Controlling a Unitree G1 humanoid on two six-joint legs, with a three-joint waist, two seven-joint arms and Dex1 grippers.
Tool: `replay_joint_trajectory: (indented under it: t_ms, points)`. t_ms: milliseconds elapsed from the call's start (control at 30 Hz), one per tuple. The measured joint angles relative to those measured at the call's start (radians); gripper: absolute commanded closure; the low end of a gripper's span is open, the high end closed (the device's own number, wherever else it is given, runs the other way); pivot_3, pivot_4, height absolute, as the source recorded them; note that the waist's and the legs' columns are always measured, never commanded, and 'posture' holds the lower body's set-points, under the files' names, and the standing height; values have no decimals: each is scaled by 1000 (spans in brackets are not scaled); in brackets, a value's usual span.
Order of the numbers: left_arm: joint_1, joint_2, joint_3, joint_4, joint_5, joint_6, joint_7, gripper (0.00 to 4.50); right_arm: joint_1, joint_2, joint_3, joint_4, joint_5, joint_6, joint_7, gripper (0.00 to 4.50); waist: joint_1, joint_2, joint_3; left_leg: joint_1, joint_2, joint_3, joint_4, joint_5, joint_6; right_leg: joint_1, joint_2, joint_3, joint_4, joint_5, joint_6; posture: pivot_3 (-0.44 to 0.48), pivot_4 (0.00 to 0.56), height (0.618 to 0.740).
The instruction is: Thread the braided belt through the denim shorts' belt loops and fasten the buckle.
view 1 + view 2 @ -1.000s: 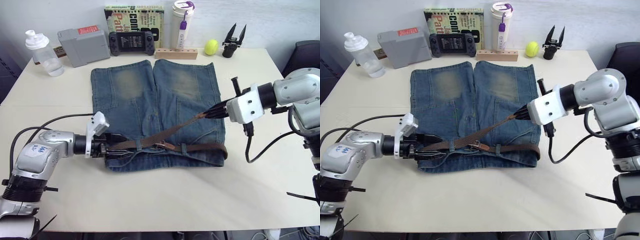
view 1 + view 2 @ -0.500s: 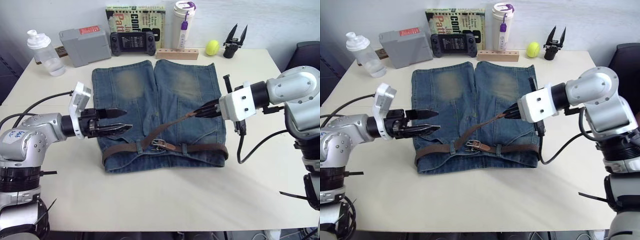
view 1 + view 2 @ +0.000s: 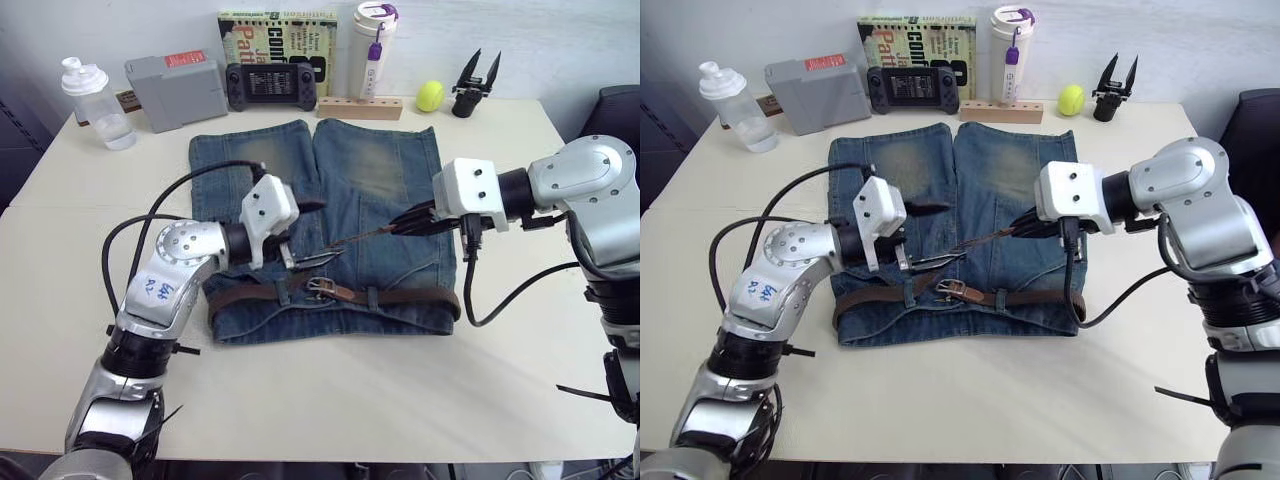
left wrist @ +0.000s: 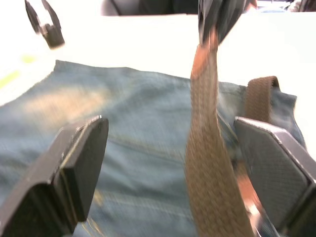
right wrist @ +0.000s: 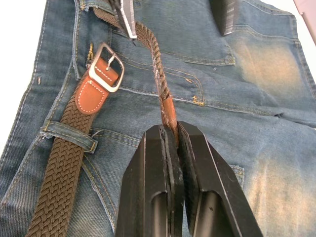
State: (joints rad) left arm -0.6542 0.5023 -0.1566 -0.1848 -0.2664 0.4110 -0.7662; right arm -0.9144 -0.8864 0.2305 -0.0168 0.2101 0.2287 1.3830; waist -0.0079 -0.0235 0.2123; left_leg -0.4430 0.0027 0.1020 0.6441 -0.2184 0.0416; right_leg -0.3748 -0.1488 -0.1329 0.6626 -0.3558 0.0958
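Right gripper (image 5: pixel 170 136) pinches the braided belt (image 5: pixel 155 64) tip, strap slanting from the buckle (image 5: pixel 105 66) across the denim shorts (image 3: pixel 370 170); left gripper (image 4: pixel 168 163) gapes around it; right wrist view reveals the prong.

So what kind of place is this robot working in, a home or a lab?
Most likely a lab or office test bench, not a home. The pale table holds props lined against the wall: a spare gripper, a handheld game console, a grey box and a tennis ball.
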Motion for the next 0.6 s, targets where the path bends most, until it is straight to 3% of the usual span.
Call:
replay_joint_trajectory:
  t_ms: [133,167,233,500,533,600]
  points:
    - [6,-47,-48,16,61,-42,32,63,7,0,-3,-31,2,32,-7,4500,8,0,0,0,0,0,1,0,1,0,0,0,0,0,0,0,150,697]
    - [9,-61,-58,20,70,-47,37,305,8,0,-3,-36,2,38,-9,4500,9,0,0,-1,0,0,2,-1,1,0,0,0,0,0,0,0,150,697]
    - [13,-72,-72,37,91,-61,47,822,11,0,-6,-44,3,45,-14,4500,9,0,0,-1,0,0,3,-1,1,1,0,0,0,0,0,0,150,697]
    - [13,-93,-88,53,123,-103,29,4271,31,0,-12,-67,3,87,-37,4500,7,0,0,-1,0,0,2,-1,1,1,0,-1,0,0,0,0,150,697]
    - [13,-100,-84,56,108,-87,24,4456,35,0,-20,-79,9,129,-54,4500,8,0,0,-1,0,0,2,-1,1,1,0,-1,0,0,0,0,150,697]
    - [11,-108,-71,58,89,-61,22,4500,37,0,-27,-100,25,194,-75,3688,8,0,0,-1,0,-1,3,-1,1,1,0,-1,0,0,0,0,150,697]
